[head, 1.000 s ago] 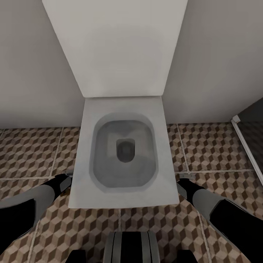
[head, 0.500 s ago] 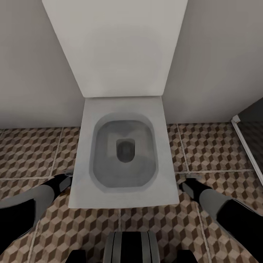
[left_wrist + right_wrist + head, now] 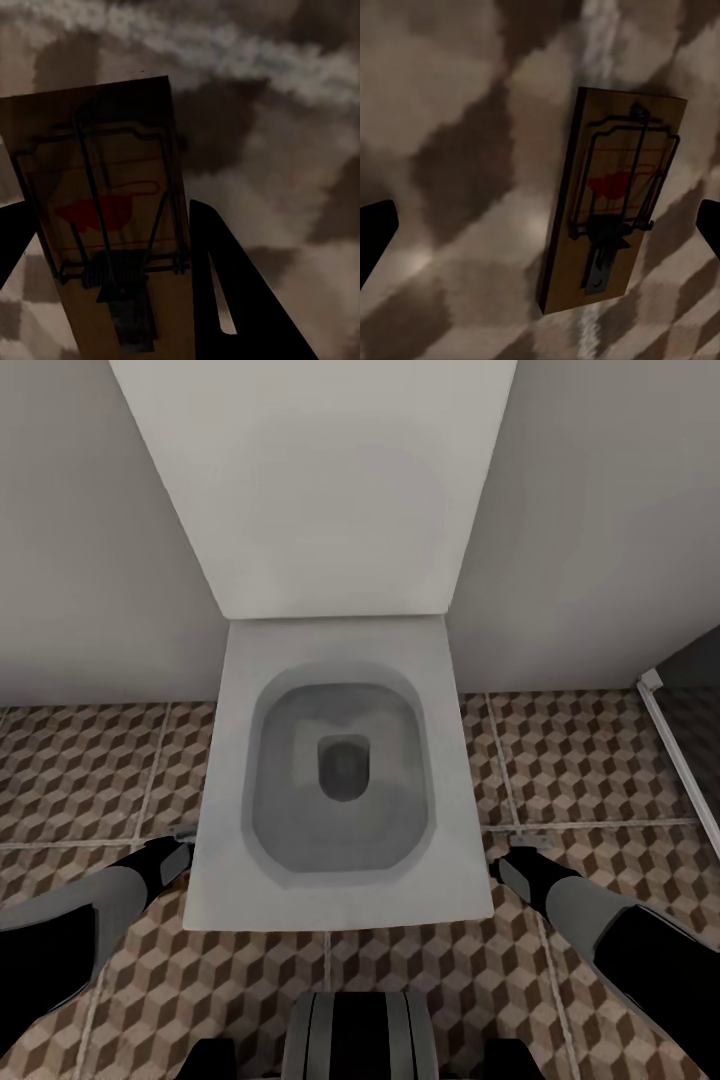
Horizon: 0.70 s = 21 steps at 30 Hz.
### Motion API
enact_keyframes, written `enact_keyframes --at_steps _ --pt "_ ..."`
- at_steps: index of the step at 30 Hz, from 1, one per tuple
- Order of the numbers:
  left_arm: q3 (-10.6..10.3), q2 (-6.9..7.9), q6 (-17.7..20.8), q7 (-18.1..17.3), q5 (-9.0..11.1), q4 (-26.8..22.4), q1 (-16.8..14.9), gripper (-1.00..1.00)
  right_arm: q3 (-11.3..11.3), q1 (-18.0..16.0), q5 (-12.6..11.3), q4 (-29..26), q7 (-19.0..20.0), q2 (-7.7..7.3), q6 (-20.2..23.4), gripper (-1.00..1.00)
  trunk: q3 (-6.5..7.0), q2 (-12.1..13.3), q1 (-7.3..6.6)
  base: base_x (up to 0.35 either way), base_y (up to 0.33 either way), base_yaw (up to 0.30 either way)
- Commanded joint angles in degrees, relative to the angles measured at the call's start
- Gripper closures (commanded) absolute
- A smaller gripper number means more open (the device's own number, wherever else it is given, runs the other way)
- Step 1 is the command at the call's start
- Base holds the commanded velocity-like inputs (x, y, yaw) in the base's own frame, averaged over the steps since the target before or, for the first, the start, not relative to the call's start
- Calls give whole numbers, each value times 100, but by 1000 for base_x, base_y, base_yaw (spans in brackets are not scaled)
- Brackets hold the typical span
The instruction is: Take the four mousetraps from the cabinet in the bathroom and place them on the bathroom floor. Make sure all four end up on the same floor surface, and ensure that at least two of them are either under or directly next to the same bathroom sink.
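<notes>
Left gripper [image 3: 112, 247] grips a trap [image 3: 105, 210]; right gripper [image 3: 540, 232], spread wide, hovers over another trap [image 3: 611, 202] on the floor [image 3: 450, 150]. Placing step; next I'd find a sink.

Below me the cube-patterned bathroom floor [image 3: 90, 770] carries a white toilet [image 3: 340, 780]; a mousetrap [image 3: 615, 199] lies flat on its tiles.
</notes>
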Motion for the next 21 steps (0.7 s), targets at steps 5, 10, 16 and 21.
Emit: enact_keyframes --at_steps 5,10,16,21 --pt "-155 90 -249 13 26 -4 3 100 48 0 -35 -17 -27 1 42 -100 -3 -1 -1 0 0 0" --pt "-325 152 -369 6 30 -17 4 100 49 0 -34 -18 -27 7 43 -100 -3 -1 -1 0 0 0" --pt "-368 156 -398 4 24 -20 5 100 50 0 -34 -17 -27 4 43 -100 -3 -1 -1 0 0 0" --pt "-373 147 -402 -2 18 -28 11 100 49 0 -34 -15 -27 8 43 -100 -3 -1 -1 0 0 0"
